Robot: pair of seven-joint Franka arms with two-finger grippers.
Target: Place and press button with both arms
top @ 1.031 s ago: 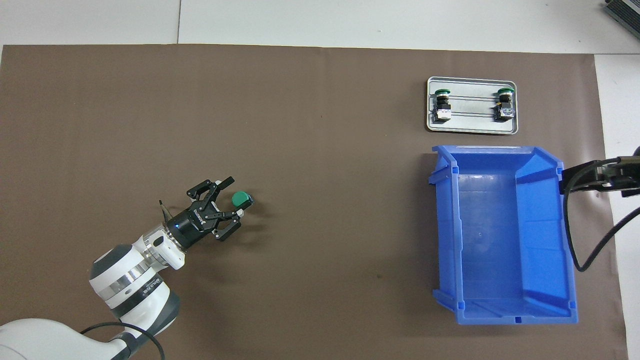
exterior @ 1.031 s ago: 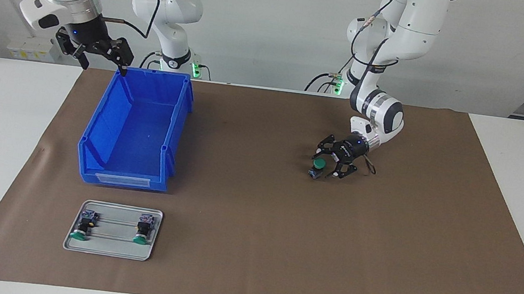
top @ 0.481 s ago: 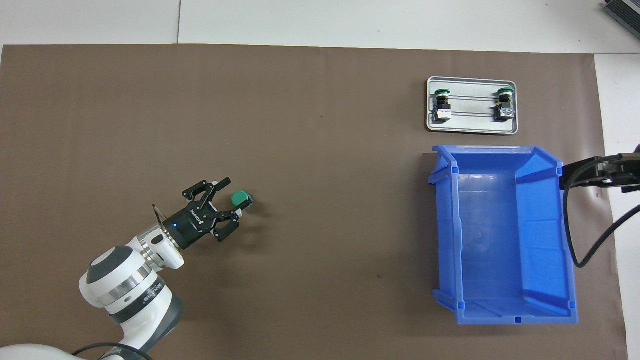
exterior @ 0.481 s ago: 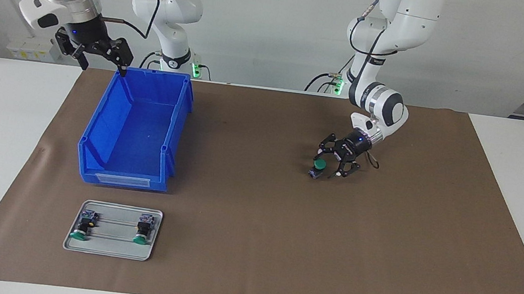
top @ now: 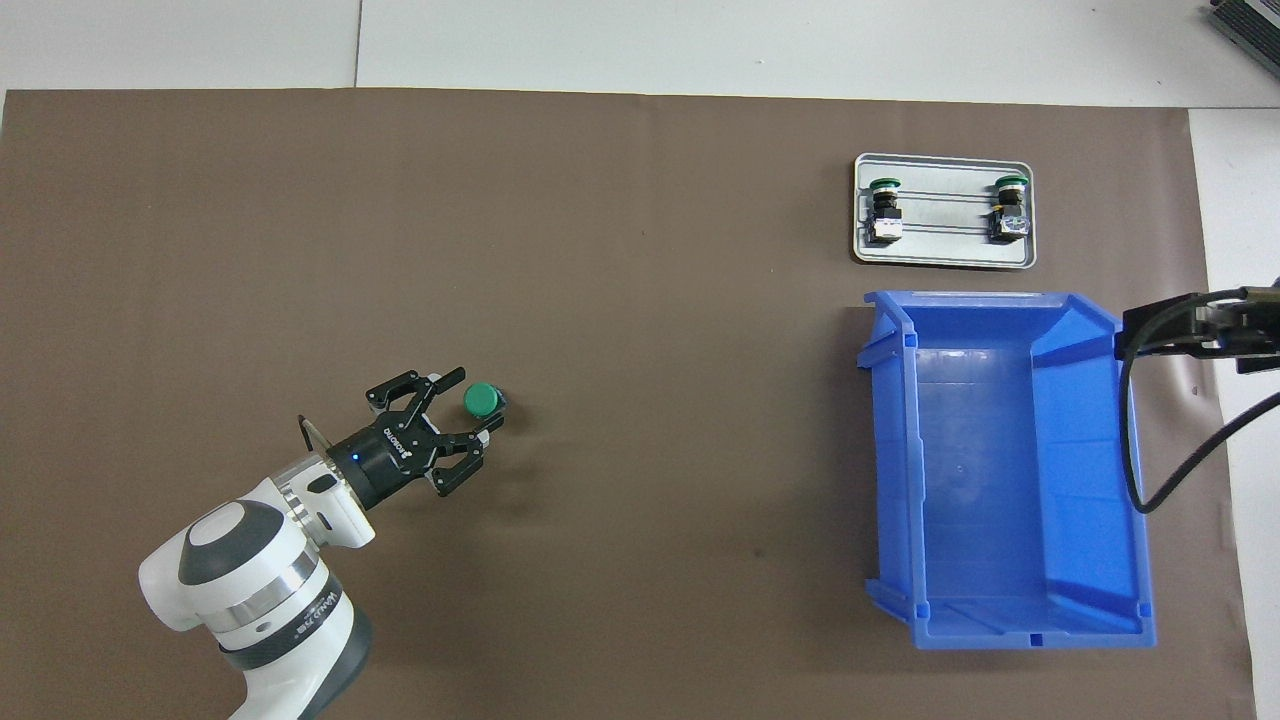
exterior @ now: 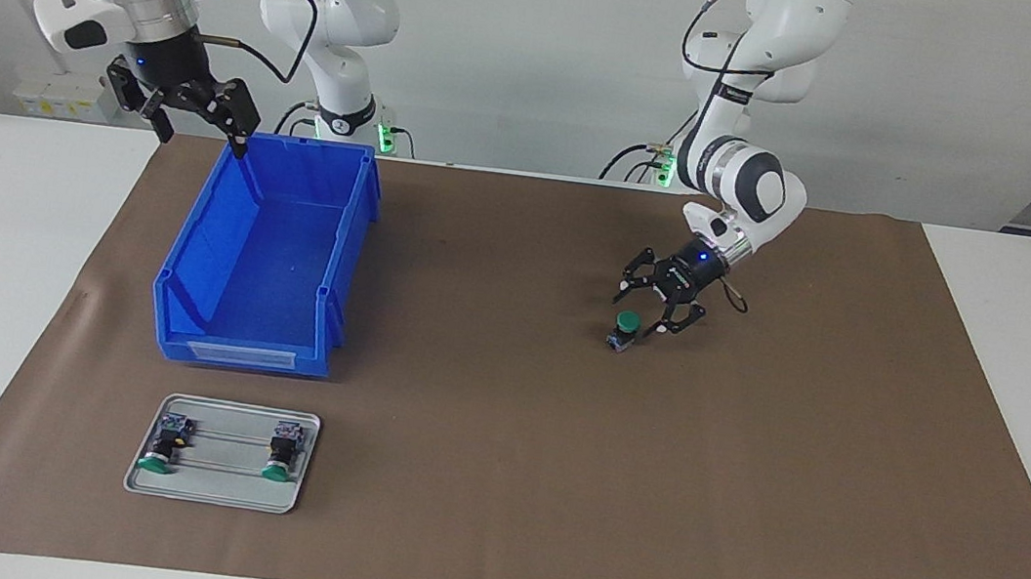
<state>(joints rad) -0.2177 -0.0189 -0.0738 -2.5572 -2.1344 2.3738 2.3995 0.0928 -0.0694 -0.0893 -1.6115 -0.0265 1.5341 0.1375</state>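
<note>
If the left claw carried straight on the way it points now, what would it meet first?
Most likely the button standing on the brown mat, just ahead of the open left claw. How high the claw hangs is unclear, so it might pass just above.

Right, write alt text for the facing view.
The left pincer, open, hangs just above a green-capped button standing on the brown mat. The right pincer, open, waits over the corner of an empty blue bin. Farther from the robots than the bin, a metal tray holds two more buttons.
</note>
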